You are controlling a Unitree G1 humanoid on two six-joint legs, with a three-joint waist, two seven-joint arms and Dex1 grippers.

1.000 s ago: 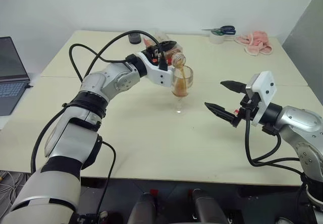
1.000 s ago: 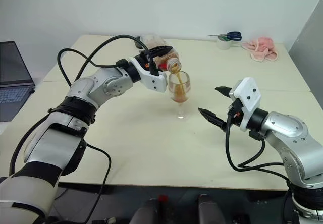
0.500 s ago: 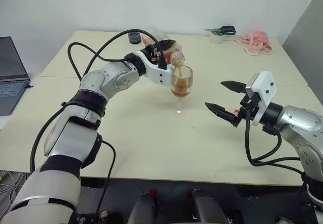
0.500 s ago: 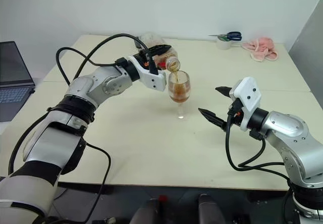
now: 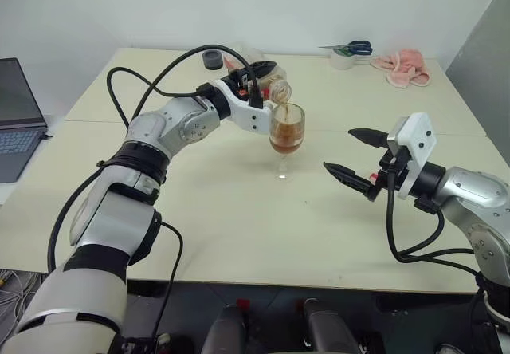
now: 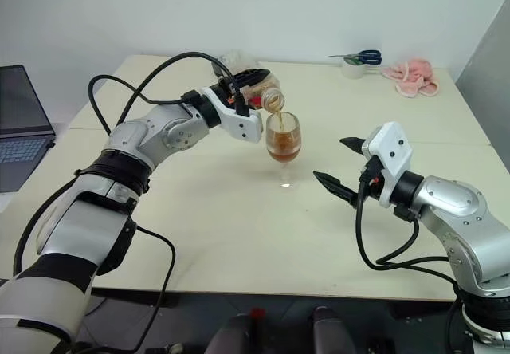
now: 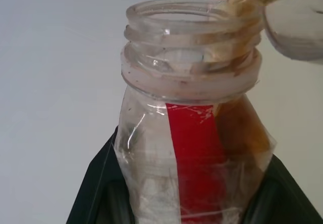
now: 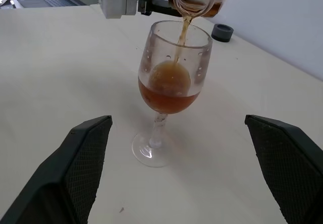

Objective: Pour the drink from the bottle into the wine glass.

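The clear bottle (image 5: 271, 81) with a red label strip (image 7: 194, 148) lies tipped over, and my left gripper (image 5: 255, 76) is shut on its body. Its open mouth (image 5: 280, 92) hangs just over the rim of the wine glass (image 5: 287, 133). A thin amber stream of the drink (image 8: 182, 32) runs into the bowl. The glass stands upright on the table and is roughly half full of the drink (image 8: 166, 97). My right gripper (image 5: 339, 150) is open and empty, level, a short way right of the glass and pointing at it.
A laptop (image 5: 16, 115) sits at the table's left edge. At the back are a black round thing (image 5: 213, 59), scissors (image 5: 351, 48) on a white roll (image 5: 343, 60) and a pink cloth (image 5: 402, 67). A grey panel (image 5: 482, 59) stands at the far right.
My left wrist has rolled a little and tipped the bottle further, its mouth staying over the glass. The drink keeps running. The right arm has not moved.
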